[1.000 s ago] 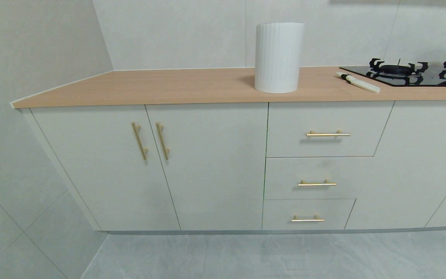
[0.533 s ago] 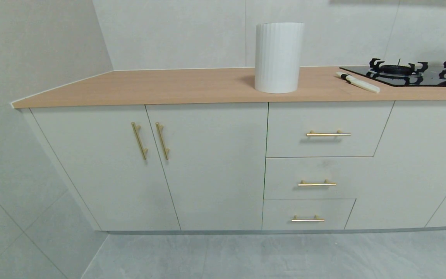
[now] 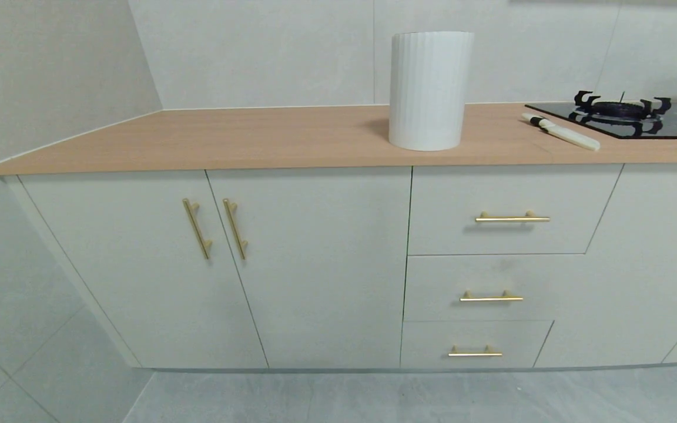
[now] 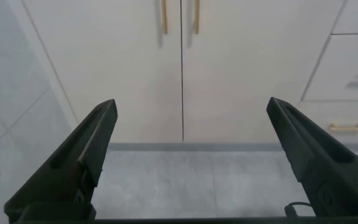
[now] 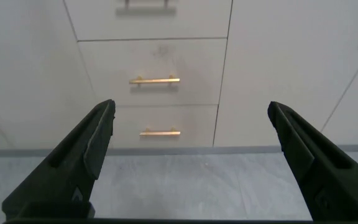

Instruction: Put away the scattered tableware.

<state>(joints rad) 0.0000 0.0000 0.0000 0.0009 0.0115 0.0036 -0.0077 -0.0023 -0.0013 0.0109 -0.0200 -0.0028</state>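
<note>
A tall white ribbed holder (image 3: 429, 89) stands on the wooden counter (image 3: 244, 138). To its right a knife (image 3: 560, 131) with a cream blade and a dark band lies flat beside the hob. My left gripper (image 4: 190, 124) is open, low before the double cabinet doors (image 4: 181, 68), with nothing between its fingers. My right gripper (image 5: 191, 124) is open too, low in front of the lower drawers (image 5: 155, 71), holding nothing.
A black gas hob (image 3: 632, 114) with pan supports sits at the counter's right end. Below are two doors with gold handles (image 3: 215, 229) and three drawers (image 3: 500, 217) with gold bars. A tiled wall closes the left side; grey floor (image 3: 374, 396) lies in front.
The whole head view has shifted: the cabinet looks larger and sits lower and spreads out to both sides, so the camera has moved closer. Nothing on the counter has moved.
</note>
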